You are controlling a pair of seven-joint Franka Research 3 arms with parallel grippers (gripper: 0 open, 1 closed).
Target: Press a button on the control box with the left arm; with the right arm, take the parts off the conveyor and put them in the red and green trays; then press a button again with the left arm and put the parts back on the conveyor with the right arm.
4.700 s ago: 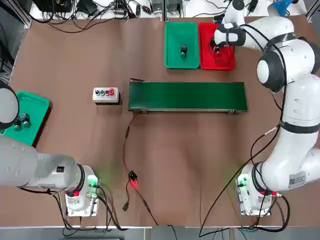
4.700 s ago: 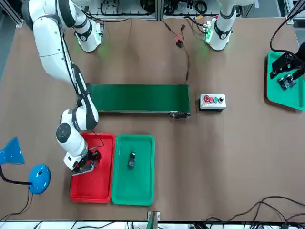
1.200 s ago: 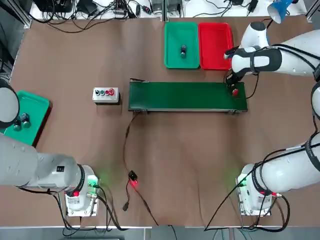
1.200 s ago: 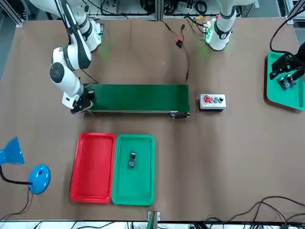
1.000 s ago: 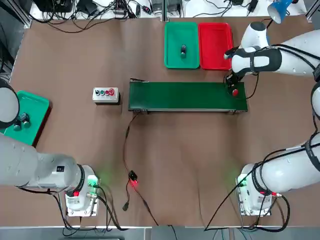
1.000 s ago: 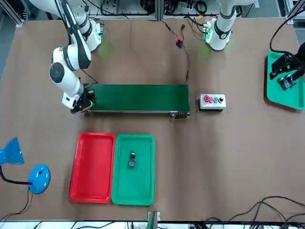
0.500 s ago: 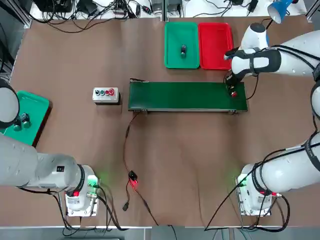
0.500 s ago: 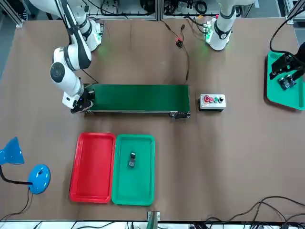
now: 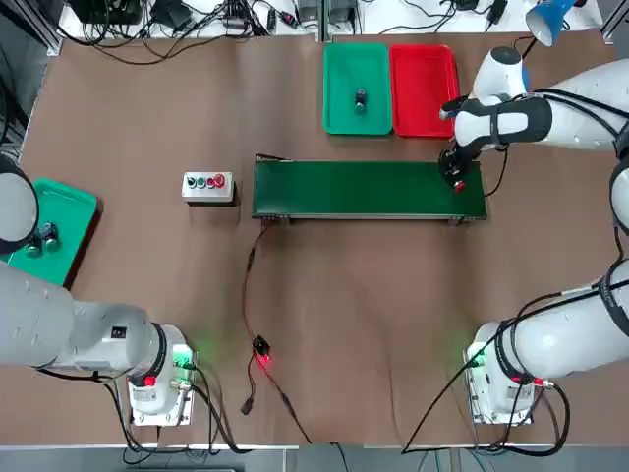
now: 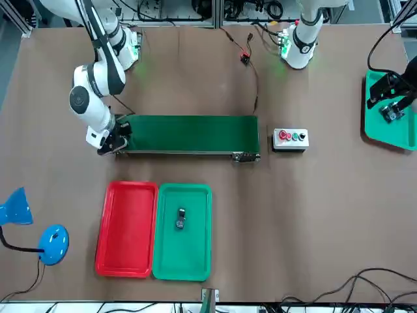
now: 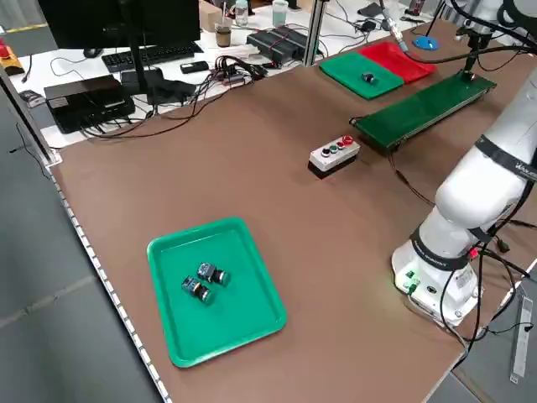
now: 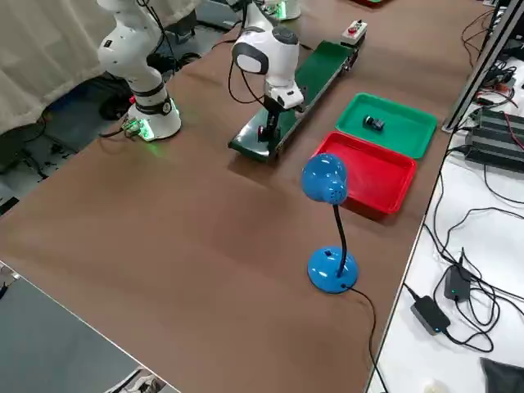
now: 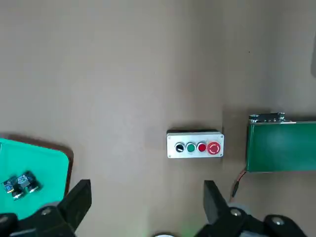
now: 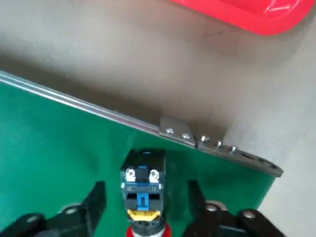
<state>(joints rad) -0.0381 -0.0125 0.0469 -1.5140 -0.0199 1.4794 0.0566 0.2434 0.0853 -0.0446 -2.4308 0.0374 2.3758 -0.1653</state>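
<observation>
Now opening, the right tool (image 14: 147, 212) is releasing the part (image 14: 144, 190) on the conveyor (image 9: 364, 190).

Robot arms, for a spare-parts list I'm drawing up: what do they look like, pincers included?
Both the left arm and right arm are white and rounded, with dark grey joint bands; black cables trail along the right one. The left pincer and right pincer each have two black fingers with silver screws.

trays (image 9: 339, 74) 3 | parts (image 14: 143, 185) 4 | conveyor (image 9: 364, 192) 1 | control box (image 13: 172, 153) 1 | buttons (image 13: 190, 147) 4
</observation>
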